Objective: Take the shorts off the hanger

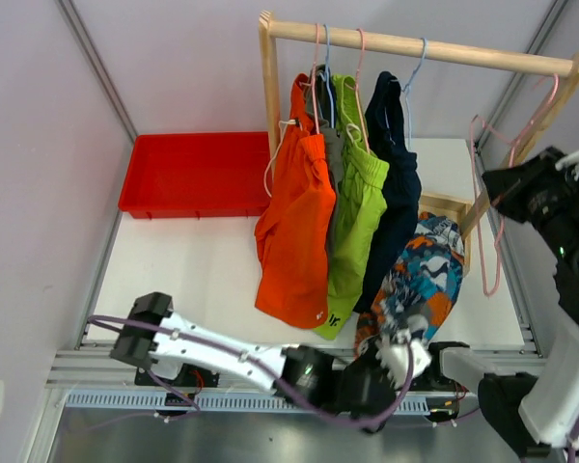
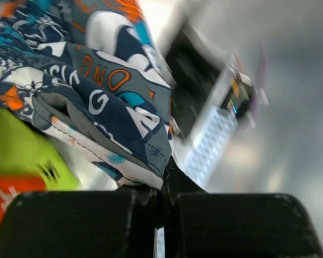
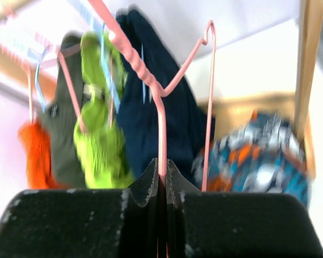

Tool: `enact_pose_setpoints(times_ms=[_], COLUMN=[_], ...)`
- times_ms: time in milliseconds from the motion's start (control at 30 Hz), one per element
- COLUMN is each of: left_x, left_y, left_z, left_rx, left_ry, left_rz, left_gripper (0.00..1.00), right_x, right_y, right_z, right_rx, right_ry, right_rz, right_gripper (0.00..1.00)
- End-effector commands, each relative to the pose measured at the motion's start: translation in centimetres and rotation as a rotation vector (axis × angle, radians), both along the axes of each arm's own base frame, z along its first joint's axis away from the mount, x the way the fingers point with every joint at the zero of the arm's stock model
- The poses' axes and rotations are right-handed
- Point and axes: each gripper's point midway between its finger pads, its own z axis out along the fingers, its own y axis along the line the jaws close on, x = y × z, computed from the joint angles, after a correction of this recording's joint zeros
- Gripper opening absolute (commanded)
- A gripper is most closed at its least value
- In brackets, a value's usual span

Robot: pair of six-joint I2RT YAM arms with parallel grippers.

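Orange shorts (image 1: 294,231), grey shorts (image 1: 334,154), lime green shorts (image 1: 352,222) and dark navy shorts (image 1: 396,183) hang on hangers from the wooden rail (image 1: 415,43). The blue/orange/white print shorts (image 1: 429,270) are off the rail and droop over the table's near right. My left gripper (image 1: 398,355) is shut on their lower edge, as the left wrist view (image 2: 164,177) shows on the print fabric (image 2: 97,102). My right gripper (image 1: 492,183) is shut on a bare pink hanger (image 3: 160,134), held to the right of the navy shorts.
A red bin (image 1: 193,174) stands at the back left of the table. The rack's wooden upright (image 1: 267,96) and base (image 1: 444,204) stand mid-table. Metal frame posts run along both sides. The table's near edge lies just under my left gripper.
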Motion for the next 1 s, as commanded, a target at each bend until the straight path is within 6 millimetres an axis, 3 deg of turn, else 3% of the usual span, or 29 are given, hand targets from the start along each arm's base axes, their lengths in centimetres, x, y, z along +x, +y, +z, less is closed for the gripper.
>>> enact_pose_setpoints(times_ms=[0, 67, 133, 200, 233, 333, 367, 400, 467, 600, 667, 700, 767, 800, 967], left_x=[-4.9, -6.3, -6.2, -6.7, -6.3, -5.8, -5.0, -4.4, -2.8, 1.1, 2.9, 3.7, 5.2, 5.6, 9.6], left_y=[4.0, 6.8, 9.6, 10.9, 12.3, 13.8, 14.9, 15.2, 16.8, 19.6, 20.4, 20.9, 21.5, 21.7, 24.0], left_z=[4.8, 5.5, 5.3, 7.1, 7.2, 11.9, 11.9, 13.3, 13.6, 17.8, 19.8, 21.5, 23.2, 24.7, 28.7], left_rx=[-0.114, -0.083, -0.027, -0.048, -0.012, -0.076, -0.036, -0.060, -0.013, -0.070, -0.108, -0.147, -0.160, -0.222, -0.241], left_ry=[0.043, 0.006, -0.026, -0.032, -0.065, -0.067, -0.106, -0.112, -0.177, -0.222, -0.229, -0.240, -0.291, -0.271, -0.373], left_rz=[-0.030, -0.021, 0.014, 0.023, 0.023, 0.067, 0.071, 0.090, 0.116, 0.211, 0.242, 0.231, 0.234, 0.244, 0.303], left_gripper=[0.00, 0.00, 0.00, 0.00, 0.00, 0.00, 0.00, 0.00, 0.00, 0.00, 0.00, 0.00, 0.00, 0.00, 0.00], right_x=[4.6, 6.4, 8.6, 10.8, 11.5, 14.5, 15.2, 16.4, 17.4, 18.0, 16.8, 17.1, 15.8, 15.7, 14.1], right_y=[-1.4, -1.6, -1.9, -2.3, -2.5, -3.5, -4.0, -4.1, -4.4, -4.2, -4.2, -4.5, -4.6, -4.8, -4.6], right_z=[2.7, 3.9, 4.3, 4.4, 4.5, 3.6, 3.3, 2.5, 1.5, -1.4, -1.8, -3.9, -4.5, -6.3, -9.0], right_rx=[-0.043, -0.043, -0.047, -0.050, -0.049, -0.041, -0.038, -0.033, -0.030, -0.025, -0.033, -0.035, -0.041, -0.040, -0.037], right_ry=[-0.077, -0.128, -0.144, -0.150, -0.153, -0.136, -0.127, -0.105, -0.078, -0.021, -0.033, 0.003, -0.001, 0.036, 0.072], right_rz=[-0.074, -0.085, -0.100, -0.118, -0.123, -0.146, -0.156, -0.150, -0.150, -0.125, -0.123, -0.130, -0.134, -0.141, -0.124], right_gripper=[0.00, 0.00, 0.00, 0.00, 0.00, 0.00, 0.00, 0.00, 0.00, 0.00, 0.00, 0.00, 0.00, 0.00, 0.00])
